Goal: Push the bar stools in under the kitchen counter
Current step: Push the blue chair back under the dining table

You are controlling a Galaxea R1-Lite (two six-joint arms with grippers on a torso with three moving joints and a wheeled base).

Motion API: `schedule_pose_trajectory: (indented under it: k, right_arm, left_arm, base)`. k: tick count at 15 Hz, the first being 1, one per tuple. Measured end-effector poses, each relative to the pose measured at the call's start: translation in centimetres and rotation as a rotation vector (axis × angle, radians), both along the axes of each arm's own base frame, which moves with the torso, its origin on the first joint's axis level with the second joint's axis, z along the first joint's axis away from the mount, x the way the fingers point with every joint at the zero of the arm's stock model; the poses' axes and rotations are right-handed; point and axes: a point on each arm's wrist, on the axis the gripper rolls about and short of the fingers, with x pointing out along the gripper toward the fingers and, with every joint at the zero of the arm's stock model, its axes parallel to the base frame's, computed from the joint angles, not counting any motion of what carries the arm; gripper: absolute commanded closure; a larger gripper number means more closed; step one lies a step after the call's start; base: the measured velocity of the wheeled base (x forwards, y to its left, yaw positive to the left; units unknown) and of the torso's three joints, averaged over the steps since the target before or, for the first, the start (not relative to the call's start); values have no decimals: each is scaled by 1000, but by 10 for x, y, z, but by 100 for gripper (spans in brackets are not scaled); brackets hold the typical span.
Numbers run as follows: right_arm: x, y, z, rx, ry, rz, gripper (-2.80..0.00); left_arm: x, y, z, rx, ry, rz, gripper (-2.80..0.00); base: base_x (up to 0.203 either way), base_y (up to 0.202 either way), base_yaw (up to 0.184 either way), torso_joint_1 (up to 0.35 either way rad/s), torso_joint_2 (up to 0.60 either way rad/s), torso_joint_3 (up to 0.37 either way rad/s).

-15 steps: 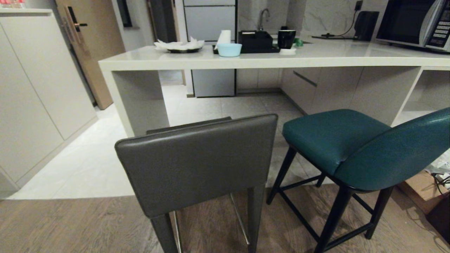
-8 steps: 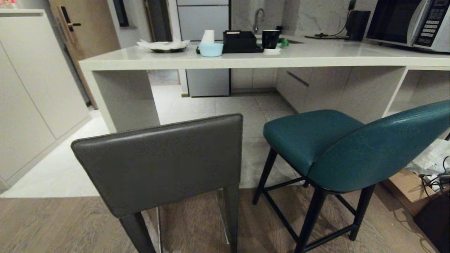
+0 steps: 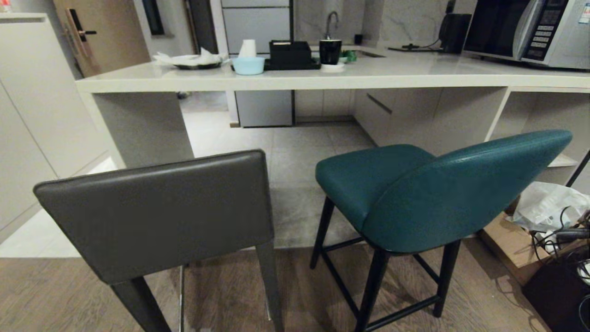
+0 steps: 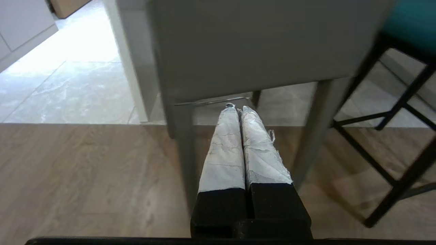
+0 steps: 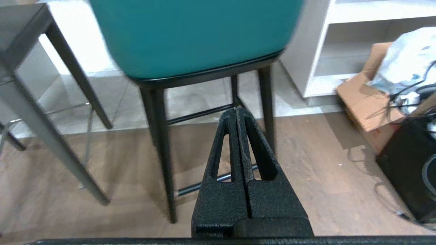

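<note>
Two bar stools stand on the floor, out from the kitchen counter (image 3: pixel 286 83). The dark grey stool (image 3: pixel 161 212) is at the near left, its low back towards me. The teal stool (image 3: pixel 442 189) is at the right, turned a little, on black legs with rungs. Neither arm shows in the head view. My left gripper (image 4: pixel 238 109) is shut and empty, low behind the grey stool (image 4: pixel 252 44), pointing under its seat. My right gripper (image 5: pixel 236 110) is shut and empty behind the teal stool (image 5: pixel 194 34), level with its legs.
On the counter are a blue bowl (image 3: pixel 248 65), a black box (image 3: pixel 290 53), a black cup (image 3: pixel 330 50) and a microwave (image 3: pixel 530 30). A cardboard box (image 3: pixel 507 244), a white bag and cables lie at the right. White cabinets (image 3: pixel 32 106) stand at the left.
The whole head view has shifted left: both stools and the counter slide leftward in the picture and more of the right-hand clutter shows. That is the camera moving.
</note>
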Motion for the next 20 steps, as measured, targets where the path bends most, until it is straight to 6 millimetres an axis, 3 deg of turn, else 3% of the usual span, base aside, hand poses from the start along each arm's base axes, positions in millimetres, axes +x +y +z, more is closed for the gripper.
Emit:
schedule_pose_trajectory:
  k: [20]
  right_arm:
    - [0,0,0,1,1,1,0]
  left_arm:
    - [0,0,0,0,0,0,0]
  base:
    - [0,-187,2,2,3,3]
